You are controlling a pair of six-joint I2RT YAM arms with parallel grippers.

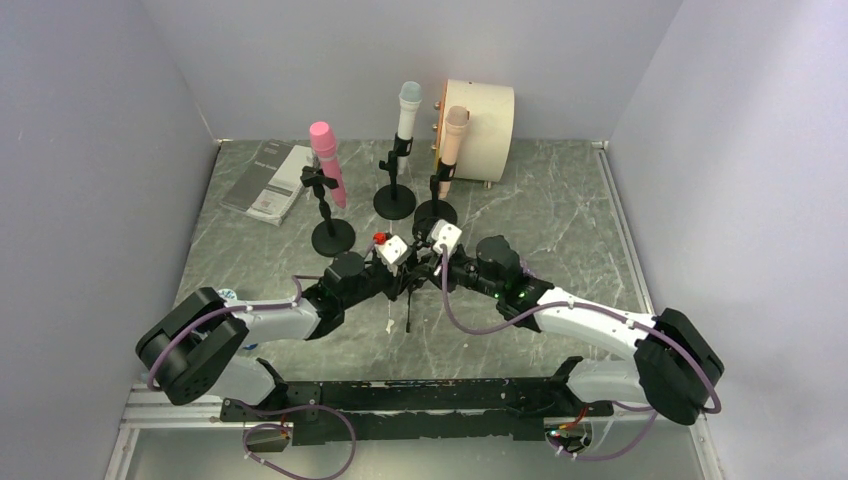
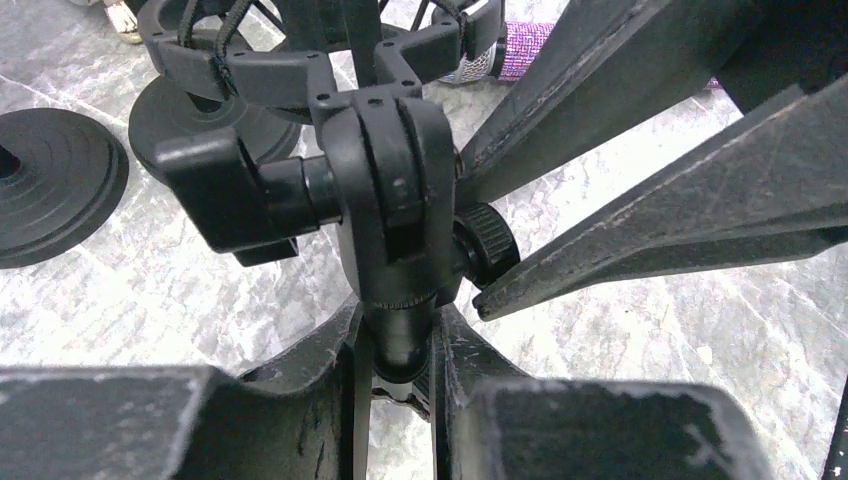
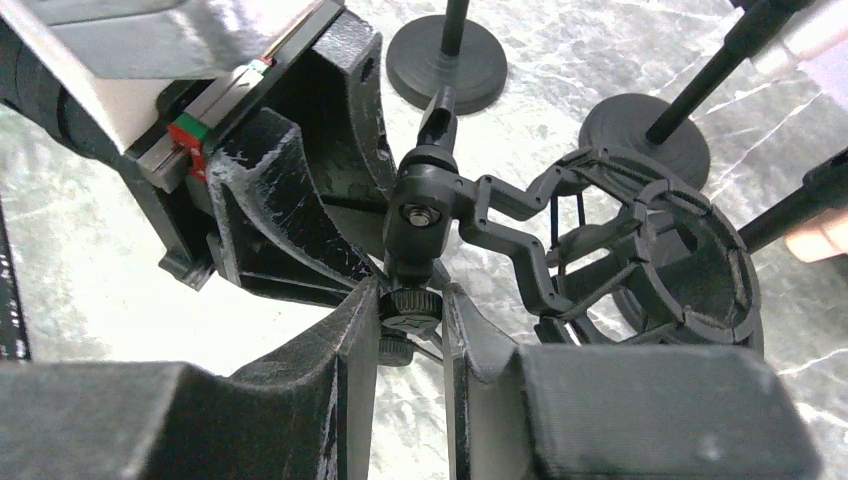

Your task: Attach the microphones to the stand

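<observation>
Three mics are done: pink (image 1: 327, 160), white (image 1: 408, 110) and peach (image 1: 452, 135) stand clipped upright, well beyond both jaws. The step in hand looks like readying the fourth stand (image 2: 390, 200). The left jaws are clamped on its stem just under the swivel, and the right jaws are clamped on the knurled knob at that joint. Its cradle (image 3: 660, 260) sits empty just past the right jaws. The purple mic (image 2: 525, 48) lies on the bench (image 1: 560, 210) beyond the left jaws, behind the cradle. Next, I judge, one arm must release and fetch it while the other steadies the stand. The bench is grey and marbled, the walls (image 1: 100, 150) pale, with a booklet (image 1: 265, 180) and a cream drum (image 1: 480, 125) at the back.
</observation>
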